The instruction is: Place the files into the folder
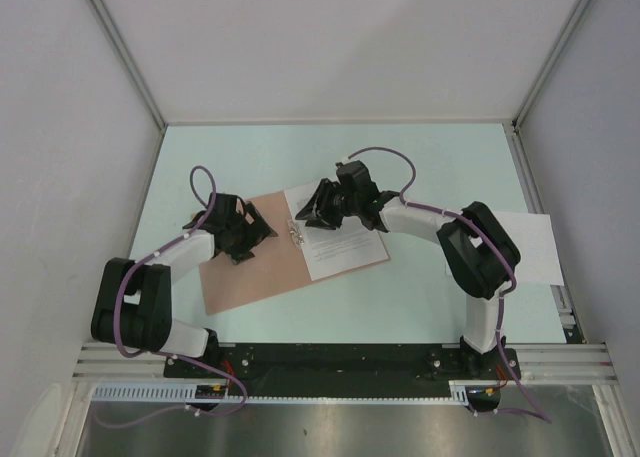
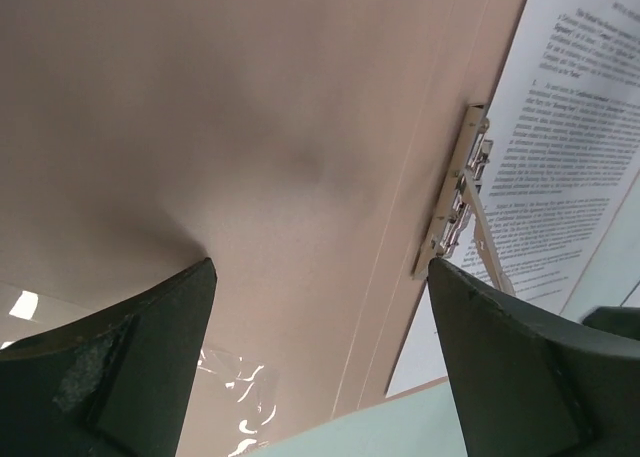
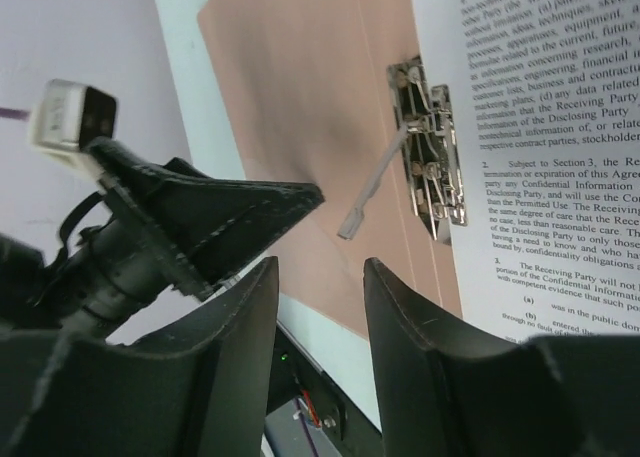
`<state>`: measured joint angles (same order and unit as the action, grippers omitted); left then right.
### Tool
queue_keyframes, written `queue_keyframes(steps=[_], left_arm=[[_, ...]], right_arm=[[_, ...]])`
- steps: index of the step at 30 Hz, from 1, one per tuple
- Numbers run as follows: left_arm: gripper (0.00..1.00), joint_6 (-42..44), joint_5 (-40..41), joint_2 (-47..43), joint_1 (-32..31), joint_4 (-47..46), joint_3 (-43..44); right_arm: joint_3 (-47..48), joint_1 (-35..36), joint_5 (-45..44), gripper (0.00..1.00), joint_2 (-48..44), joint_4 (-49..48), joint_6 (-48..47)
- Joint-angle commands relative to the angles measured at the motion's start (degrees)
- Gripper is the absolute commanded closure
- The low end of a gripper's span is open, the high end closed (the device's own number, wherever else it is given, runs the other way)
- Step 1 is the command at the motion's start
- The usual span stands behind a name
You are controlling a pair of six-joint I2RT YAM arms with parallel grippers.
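The salmon folder (image 1: 250, 272) lies open on the table. A printed file (image 1: 340, 242) rests on its right half, beside the metal clip (image 1: 295, 233) at the spine. The clip's lever (image 3: 375, 182) stands raised. A plain white file (image 1: 535, 247) lies at the table's right edge, partly under the right arm. My left gripper (image 1: 262, 231) hovers open over the folder's bare left flap (image 2: 250, 127), nothing between its fingers (image 2: 150, 357). My right gripper (image 1: 308, 215) is open just right of the spine, close above the clip (image 3: 430, 157), and holds nothing.
The pale green table (image 1: 430, 167) is walled in by white panels at the back and sides. A black base rail (image 1: 340, 357) runs along the near edge. The two grippers sit close together, and the left one's finger (image 3: 220, 217) shows in the right wrist view.
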<state>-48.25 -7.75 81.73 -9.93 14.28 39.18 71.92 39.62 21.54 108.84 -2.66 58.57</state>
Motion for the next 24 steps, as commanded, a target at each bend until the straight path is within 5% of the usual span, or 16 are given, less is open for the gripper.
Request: queue_keyframes(steps=[1,9,24], left_arm=[[0.07,-2.46,1.68,-1.93,0.09,-5.05,-2.44],[0.07,-2.99,1.86,-2.55,0.18,-6.72,-4.81],[0.07,-2.46,2.91,-4.13,0.09,-6.37,-5.34]], right_arm=[[2.08,0.99,1.14,0.58,2.87,-3.23,4.98],[2.08,1.43,1.93,0.73,6.03,-5.78,7.17],[2.17,2.48,2.28,0.71,8.32,-7.80,8.85]])
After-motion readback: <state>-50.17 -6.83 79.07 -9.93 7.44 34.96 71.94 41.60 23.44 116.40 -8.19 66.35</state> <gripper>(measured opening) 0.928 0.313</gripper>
